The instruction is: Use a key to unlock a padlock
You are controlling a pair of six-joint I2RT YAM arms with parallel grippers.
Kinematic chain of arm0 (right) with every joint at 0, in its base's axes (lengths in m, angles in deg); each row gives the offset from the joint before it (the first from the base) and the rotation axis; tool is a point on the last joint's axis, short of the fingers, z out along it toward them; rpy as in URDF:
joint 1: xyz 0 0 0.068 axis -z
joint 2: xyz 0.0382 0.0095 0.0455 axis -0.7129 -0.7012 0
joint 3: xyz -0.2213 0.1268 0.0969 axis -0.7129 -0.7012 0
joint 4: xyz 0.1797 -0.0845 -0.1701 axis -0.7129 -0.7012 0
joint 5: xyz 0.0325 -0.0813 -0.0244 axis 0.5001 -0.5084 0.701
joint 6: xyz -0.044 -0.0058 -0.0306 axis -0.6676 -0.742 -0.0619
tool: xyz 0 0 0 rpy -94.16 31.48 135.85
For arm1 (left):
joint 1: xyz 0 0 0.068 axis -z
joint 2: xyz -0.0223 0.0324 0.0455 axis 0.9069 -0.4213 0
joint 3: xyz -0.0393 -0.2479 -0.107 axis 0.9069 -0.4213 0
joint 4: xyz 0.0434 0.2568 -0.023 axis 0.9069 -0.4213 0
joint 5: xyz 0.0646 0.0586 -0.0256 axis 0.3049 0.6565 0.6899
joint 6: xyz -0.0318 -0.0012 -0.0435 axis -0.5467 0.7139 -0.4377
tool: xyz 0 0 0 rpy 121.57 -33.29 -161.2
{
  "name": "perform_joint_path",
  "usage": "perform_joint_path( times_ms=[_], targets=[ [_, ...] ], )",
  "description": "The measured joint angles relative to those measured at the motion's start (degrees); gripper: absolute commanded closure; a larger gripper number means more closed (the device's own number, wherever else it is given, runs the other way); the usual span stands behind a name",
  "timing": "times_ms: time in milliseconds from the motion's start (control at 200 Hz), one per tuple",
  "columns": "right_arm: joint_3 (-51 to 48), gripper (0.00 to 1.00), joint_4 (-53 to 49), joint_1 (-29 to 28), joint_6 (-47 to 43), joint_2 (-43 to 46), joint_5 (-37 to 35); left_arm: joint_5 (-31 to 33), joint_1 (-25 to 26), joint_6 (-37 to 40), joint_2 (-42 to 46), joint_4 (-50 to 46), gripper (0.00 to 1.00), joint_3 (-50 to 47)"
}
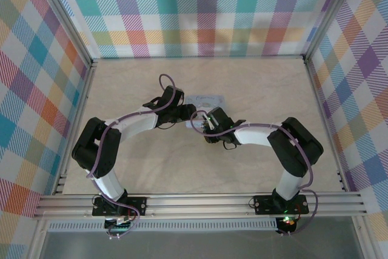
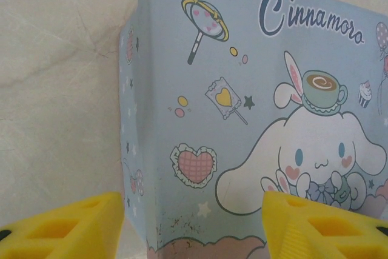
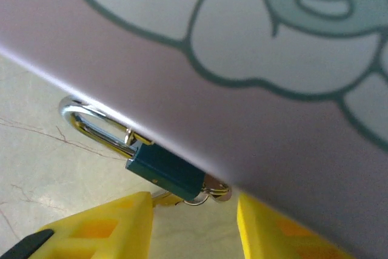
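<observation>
The padlock (image 3: pixel 163 171), a small dark teal body with a silvery shackle, hangs under the edge of the light-blue cartoon tin (image 3: pixel 254 77), just above the table. The key (image 3: pixel 162 198), a thin metal sliver with a small ring beside it, sticks out of the lock's lower end. My right gripper (image 3: pixel 194 213) is open, its yellow fingers either side of the key and apart from it. My left gripper (image 2: pixel 193 213) is open wide at the tin's (image 2: pixel 242 89) near corner: one finger is beside its short side, the other over its lid. From above, both grippers (image 1: pixel 183 113) (image 1: pixel 206 121) meet at the tin (image 1: pixel 207 99).
The beige tabletop (image 1: pixel 260 83) is fenced by metal rails and plaid walls on three sides. The two arms curve inward from their bases at the near edge, with purple cables looping over them.
</observation>
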Motion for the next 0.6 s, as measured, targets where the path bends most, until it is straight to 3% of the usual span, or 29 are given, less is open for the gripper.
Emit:
perform_joint_path(
  times_ms=[105, 365, 600],
  targets=[
    [0.6, 0.67, 0.0, 0.0, -0.2, -0.6, -0.4, -0.2, 0.0, 0.0, 0.0, 0.0, 0.38, 0.0],
    [1.0, 1.0, 2.5, 0.2, -0.7, -1.8, -0.8, -0.3, -0.1, 0.2, 0.0, -0.2, 0.38, 0.0],
    [0.1, 1.0, 3.7, 0.2, -2.0, -1.2, -1.0, -0.3, -1.3, 0.2, 0.0, -0.2, 0.38, 0.0]
  ],
)
